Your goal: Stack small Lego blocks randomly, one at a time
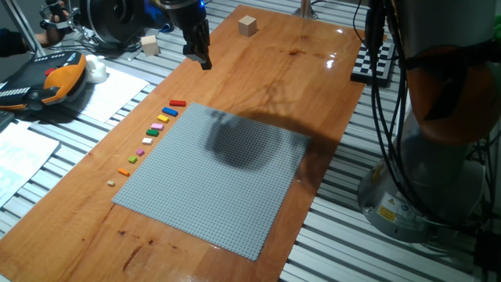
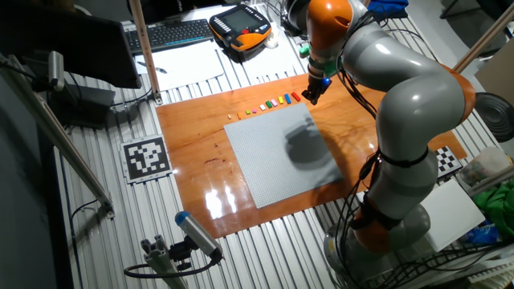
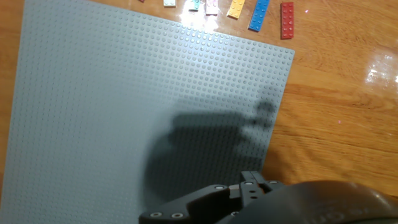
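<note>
- Gripper (image 1: 205,63): hangs in the air above the grey baseplate (image 1: 219,176). The fingers appear as one dark tip in both fixed views; they are pressed together. Nothing visible between them, and they touch nothing.
- Hand view: the gripper's fingers show at 6 o'clock in the frame, pressed together.
- Small Lego blocks (image 1: 153,131): a single-file row on the table (image 1: 258,70), just beside the baseplate's edge at 9 to 10 o'clock of the plate in one fixed view. Red block (image 1: 178,103) at the far end, blue block (image 1: 170,112) next, then yellow, pink, green and paler pieces, ending in an orange block (image 1: 123,171) and a tiny tan one (image 1: 111,183). All lie flat, none stacked.
- Baseplate: carries no bricks, only the arm's shadow near centre.
- Two wooden cubes (image 1: 248,26) (image 1: 150,45) sit well apart from the row, toward 12 o'clock.
</note>
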Controlling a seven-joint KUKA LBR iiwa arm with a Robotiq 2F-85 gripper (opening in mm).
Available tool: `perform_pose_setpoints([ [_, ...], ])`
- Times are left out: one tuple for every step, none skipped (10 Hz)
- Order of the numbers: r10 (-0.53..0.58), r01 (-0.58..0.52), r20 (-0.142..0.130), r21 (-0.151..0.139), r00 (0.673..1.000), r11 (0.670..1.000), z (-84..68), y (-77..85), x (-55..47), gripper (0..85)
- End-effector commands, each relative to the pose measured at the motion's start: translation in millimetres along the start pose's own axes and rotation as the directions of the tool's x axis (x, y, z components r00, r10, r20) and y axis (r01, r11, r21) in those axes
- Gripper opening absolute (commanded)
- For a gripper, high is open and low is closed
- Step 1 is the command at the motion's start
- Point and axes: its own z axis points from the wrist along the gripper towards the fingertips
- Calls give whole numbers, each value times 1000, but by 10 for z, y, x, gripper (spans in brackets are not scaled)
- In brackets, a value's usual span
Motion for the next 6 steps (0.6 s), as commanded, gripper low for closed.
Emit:
perform_pose_setpoints([
  [0, 0, 0, 0, 1000, 1000, 0, 0, 0, 0],
  [-1, 1, -1, 1, 1000, 1000, 0, 1, 0, 0],
  [-3, 3, -2, 1, 1000, 1000, 0, 1, 0, 0],
  [-4, 4, -2, 1, 1000, 1000, 0, 1, 0, 0],
  [-6, 6, -2, 1, 1000, 1000, 0, 1, 0, 0],
  [-6, 6, -2, 1, 1000, 1000, 0, 1, 0, 0],
])
